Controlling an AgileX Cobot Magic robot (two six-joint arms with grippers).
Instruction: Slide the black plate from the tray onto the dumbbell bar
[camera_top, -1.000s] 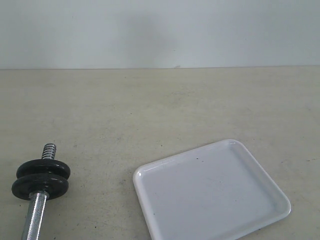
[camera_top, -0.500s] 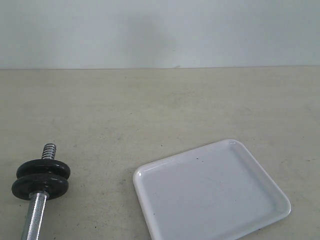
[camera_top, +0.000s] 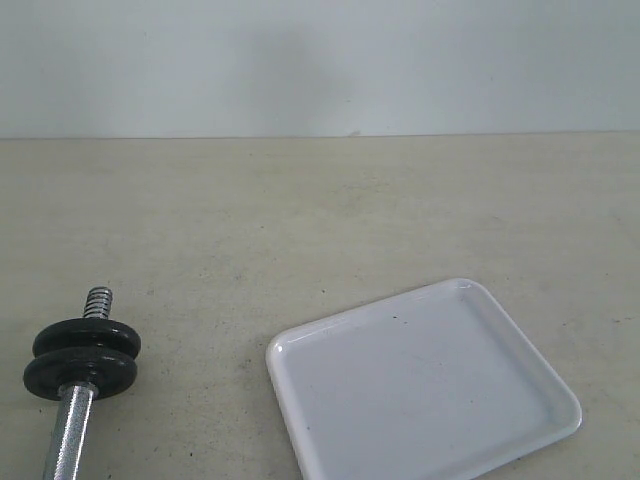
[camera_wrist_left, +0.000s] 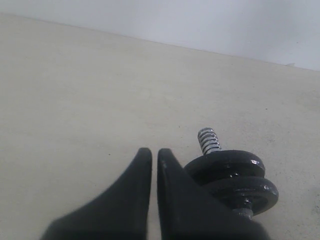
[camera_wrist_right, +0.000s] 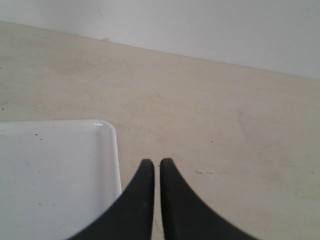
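Observation:
The chrome dumbbell bar lies at the table's front left, its threaded end pointing away. Two black plates sit side by side on it just behind that end; I cannot tell which one came from the tray. The white tray at the front right holds nothing. In the left wrist view my left gripper is shut and holds nothing, close beside the plates and apart from them. My right gripper is also shut and holds nothing, above the table by the tray's corner. Neither gripper shows in the exterior view.
The beige tabletop runs back to a pale wall. The bar's near part runs out of the exterior view at the bottom edge.

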